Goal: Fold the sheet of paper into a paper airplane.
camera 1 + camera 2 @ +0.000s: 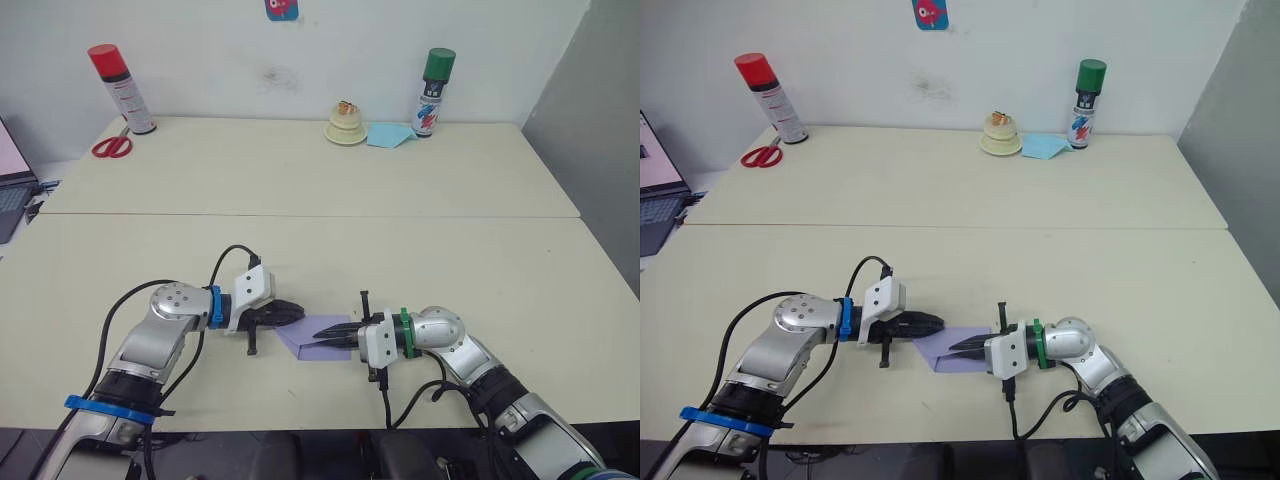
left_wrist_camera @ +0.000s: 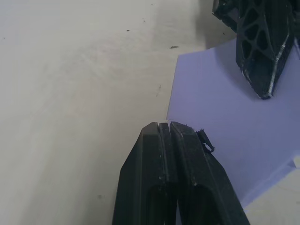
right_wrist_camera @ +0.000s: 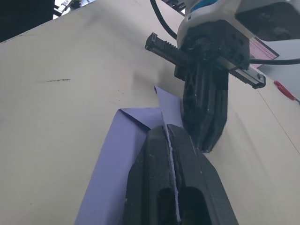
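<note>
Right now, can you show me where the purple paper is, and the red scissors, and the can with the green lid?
sheet of paper (image 1: 300, 337), left eye view, on its flat purple face.
red scissors (image 1: 110, 147), left eye view, on the handles.
green-capped spray can (image 1: 433, 95), left eye view, on its body.

The laptop (image 1: 12, 185) is cut off by the frame's edge
</note>
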